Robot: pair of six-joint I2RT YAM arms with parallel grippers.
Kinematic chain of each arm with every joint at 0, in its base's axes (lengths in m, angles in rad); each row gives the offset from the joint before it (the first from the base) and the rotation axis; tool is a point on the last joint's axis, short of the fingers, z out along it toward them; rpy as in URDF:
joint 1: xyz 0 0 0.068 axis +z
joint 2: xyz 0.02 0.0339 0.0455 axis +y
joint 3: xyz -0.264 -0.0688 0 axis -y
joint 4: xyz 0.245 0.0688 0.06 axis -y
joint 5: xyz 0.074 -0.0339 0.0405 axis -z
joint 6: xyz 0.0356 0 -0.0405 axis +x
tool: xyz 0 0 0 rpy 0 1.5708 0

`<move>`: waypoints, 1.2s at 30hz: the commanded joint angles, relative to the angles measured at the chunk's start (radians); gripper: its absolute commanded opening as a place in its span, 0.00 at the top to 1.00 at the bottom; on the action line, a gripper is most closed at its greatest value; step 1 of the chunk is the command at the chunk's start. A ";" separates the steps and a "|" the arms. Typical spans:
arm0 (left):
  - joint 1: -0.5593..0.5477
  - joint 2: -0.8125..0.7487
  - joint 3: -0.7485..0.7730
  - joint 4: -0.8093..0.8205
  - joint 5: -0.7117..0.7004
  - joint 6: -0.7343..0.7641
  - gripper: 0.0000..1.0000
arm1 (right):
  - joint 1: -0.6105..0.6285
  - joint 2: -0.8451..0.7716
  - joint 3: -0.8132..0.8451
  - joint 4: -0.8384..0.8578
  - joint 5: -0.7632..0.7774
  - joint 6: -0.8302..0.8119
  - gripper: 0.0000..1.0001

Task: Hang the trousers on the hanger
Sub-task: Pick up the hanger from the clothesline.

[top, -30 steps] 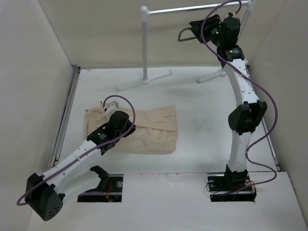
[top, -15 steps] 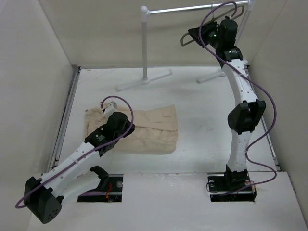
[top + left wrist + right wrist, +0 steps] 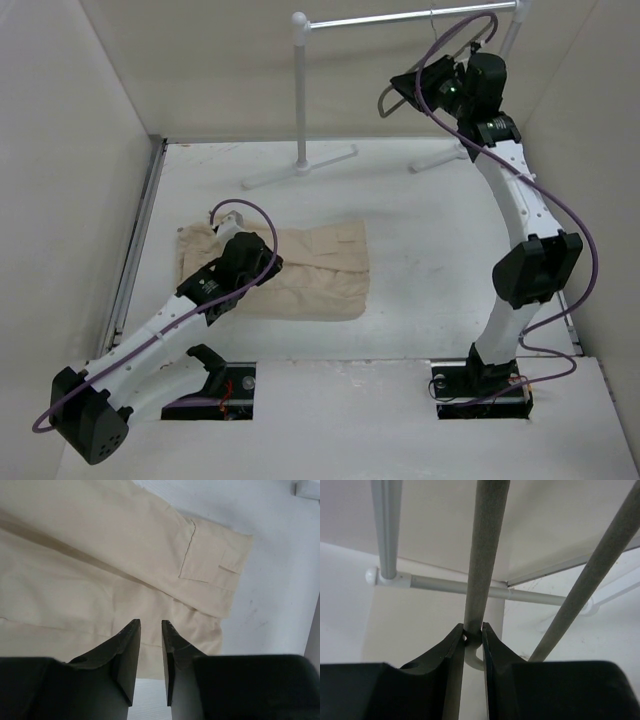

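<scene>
The hanger is pinched in the right claw: lift it off the rail above; the left claw, barely parted, hovers over the trousers.

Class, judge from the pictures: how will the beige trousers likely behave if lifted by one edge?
The trousers probably sag and unfold, since they lie folded flat with soft creases. They look light, being thin cloth. Pushed, they would likely bunch up rather than slide whole across the table.

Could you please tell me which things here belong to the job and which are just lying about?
Job: trousers; hanger, gripped by the right end effector.
Lying about: white clothes rack.
</scene>
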 commanded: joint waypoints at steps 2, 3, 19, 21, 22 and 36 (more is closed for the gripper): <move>0.008 -0.015 0.053 0.002 -0.021 -0.006 0.70 | 0.019 -0.091 -0.128 0.111 -0.040 -0.061 0.81; 0.008 -0.015 0.064 0.000 -0.022 -0.005 0.65 | 0.023 -0.107 -0.156 0.116 -0.040 -0.073 0.81; -0.033 0.133 0.341 0.043 0.048 0.056 0.50 | 0.099 -0.413 -0.692 0.171 -0.081 -0.237 0.83; -0.075 0.192 0.392 0.061 0.054 0.066 0.53 | 0.128 -0.475 -0.817 0.171 -0.069 -0.251 0.83; -0.095 0.219 0.410 0.073 0.054 0.070 0.55 | 0.144 -0.516 -0.892 0.170 -0.054 -0.256 0.83; -0.380 0.508 0.467 0.284 0.067 0.084 0.61 | 0.414 -0.949 -1.452 0.064 0.155 -0.116 0.84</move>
